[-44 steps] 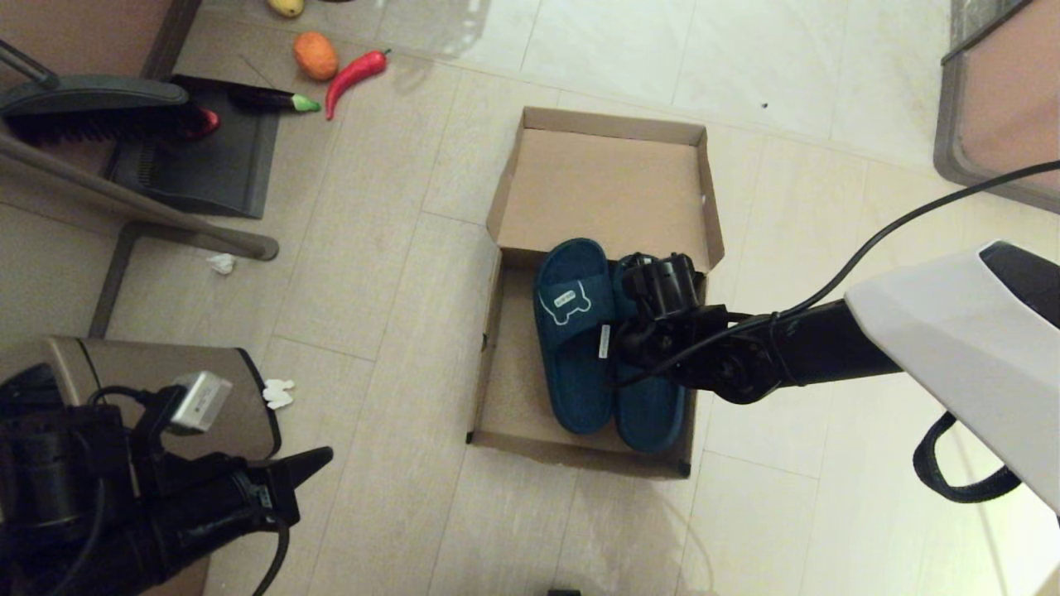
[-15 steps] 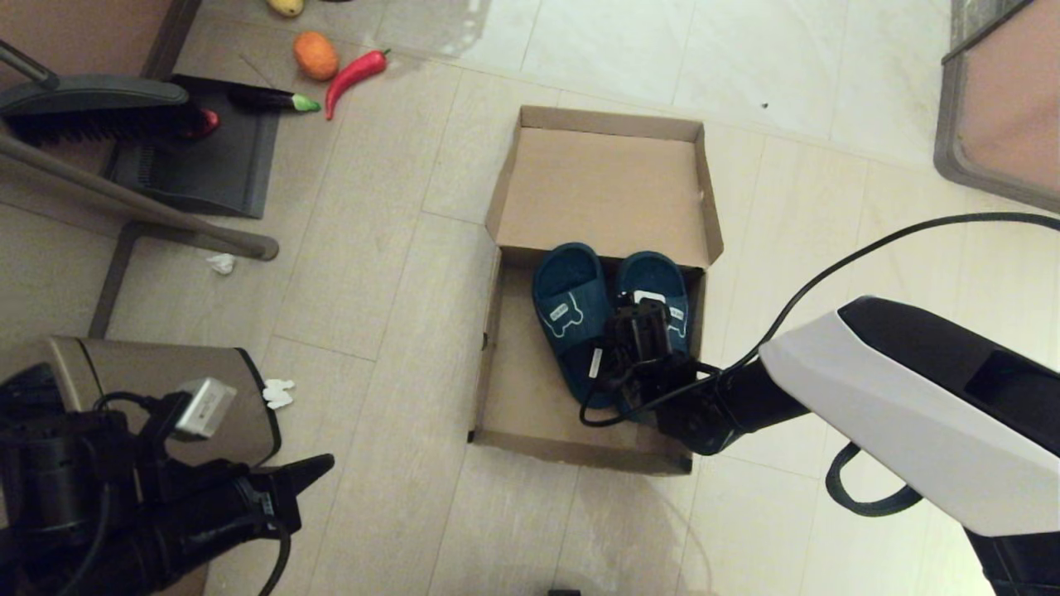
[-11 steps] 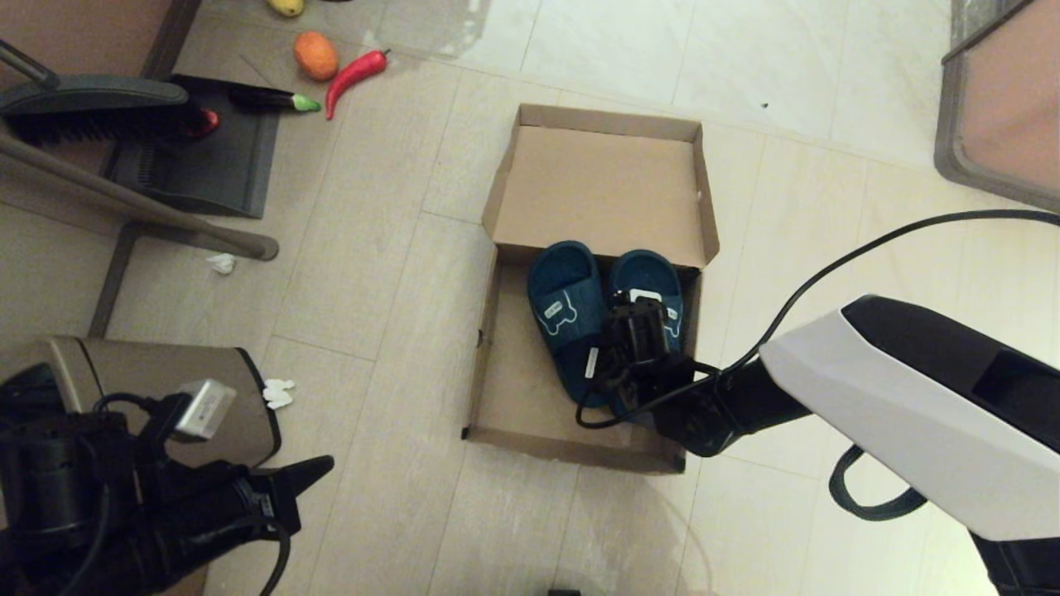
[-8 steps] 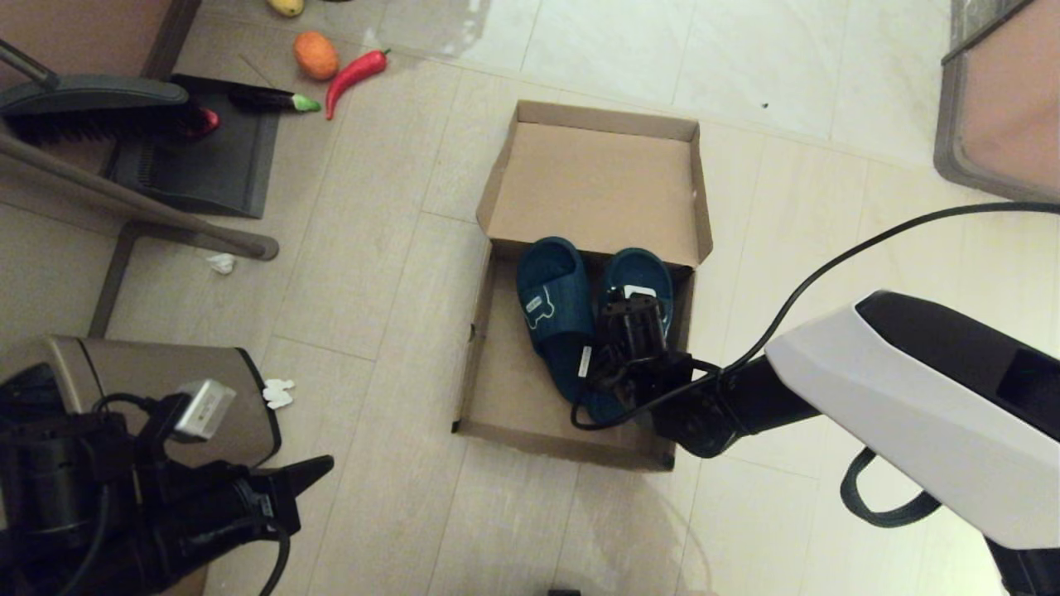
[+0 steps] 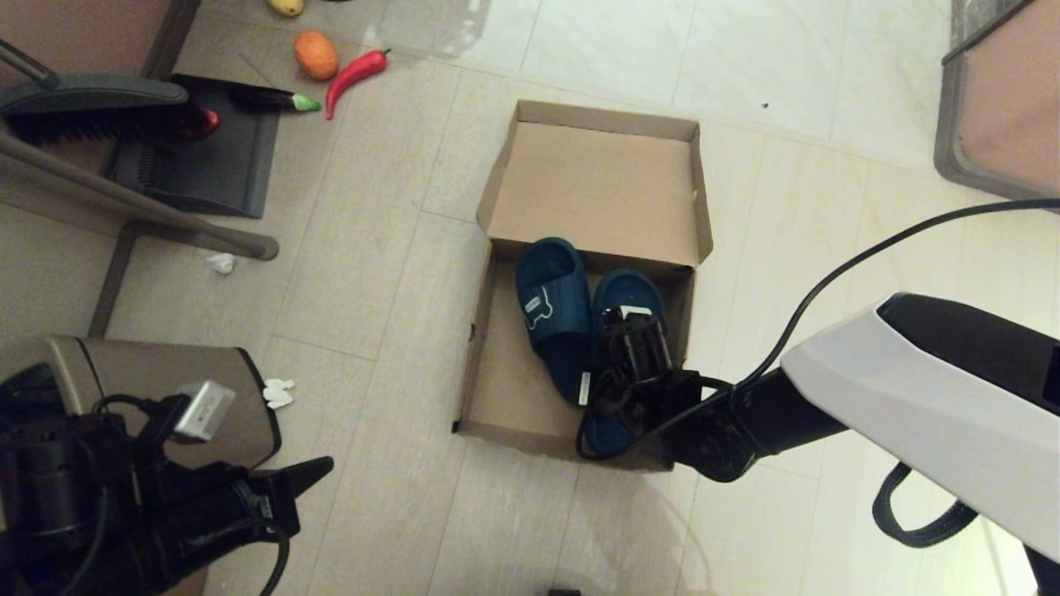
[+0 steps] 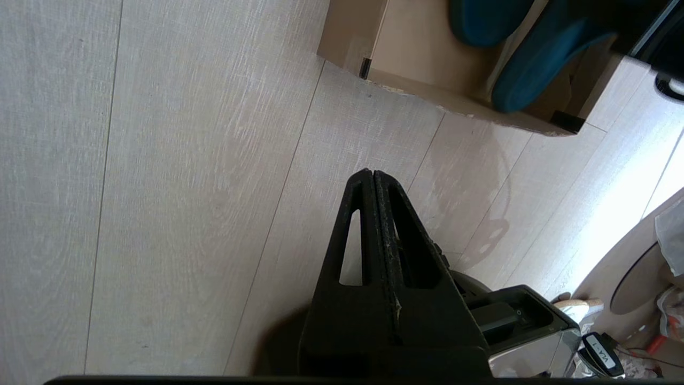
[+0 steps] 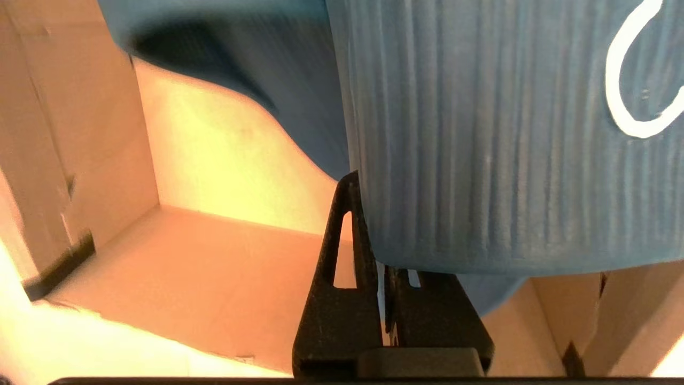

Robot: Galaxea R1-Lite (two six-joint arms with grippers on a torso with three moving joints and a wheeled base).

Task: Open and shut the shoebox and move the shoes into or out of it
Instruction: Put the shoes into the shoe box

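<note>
The brown shoebox lies open on the floor, its lid flap laid back. Two dark teal slippers are inside. The left slipper lies flat. My right gripper reaches into the box and is shut on the strap of the right slipper. In the right wrist view one finger lies outside the ribbed strap and the other goes under it. The heel rises over the box's near wall. My left gripper is parked at lower left, shut and empty.
A metal bin stands by the left arm. A dustpan and brush, a red chili, an orange and an eggplant lie at far left. Paper scraps dot the floor. Furniture fills the far right.
My right arm has drawn back toward me with the right slipper, whose heel now reaches the box's near wall. The box slid a little to the left. The left arm stayed still.
</note>
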